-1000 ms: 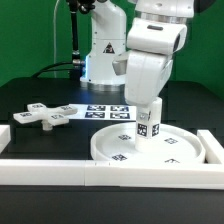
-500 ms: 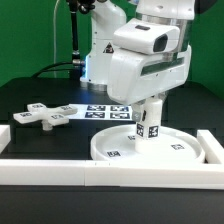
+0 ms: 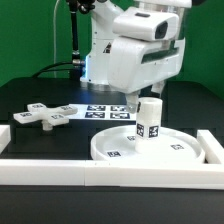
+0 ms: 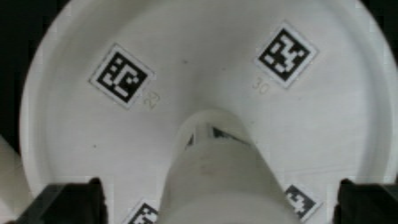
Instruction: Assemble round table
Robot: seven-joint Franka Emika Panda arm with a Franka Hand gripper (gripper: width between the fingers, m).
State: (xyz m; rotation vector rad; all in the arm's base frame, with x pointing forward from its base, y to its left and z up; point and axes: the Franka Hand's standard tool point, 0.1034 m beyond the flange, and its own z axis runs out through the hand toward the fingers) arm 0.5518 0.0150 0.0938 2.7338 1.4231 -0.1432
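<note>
The large rimmed disc (image 3: 172, 150) lies flat on the table at the exterior view's right. The short cylindrical leg (image 3: 148, 122) stands upright on its central hub. My gripper (image 3: 146, 97) hangs around the leg's top, open and empty. In the wrist view the gripper (image 4: 217, 206) straddles the leg (image 4: 222, 175) with both dark fingers (image 4: 71, 205) apart from its sides, over the tagged disc (image 4: 196, 60). The cross-shaped foot (image 3: 44, 115) lies on the black table at the exterior view's left.
The marker board (image 3: 106, 112) lies behind the disc. A straight white border rail (image 3: 90, 172) runs along the front and another (image 3: 212, 148) stands at the exterior view's right. The robot's base (image 3: 98, 55) stands at the back.
My hand has turned and risen a little, still around the leg's top. The leg stays standing on the disc's hub.
</note>
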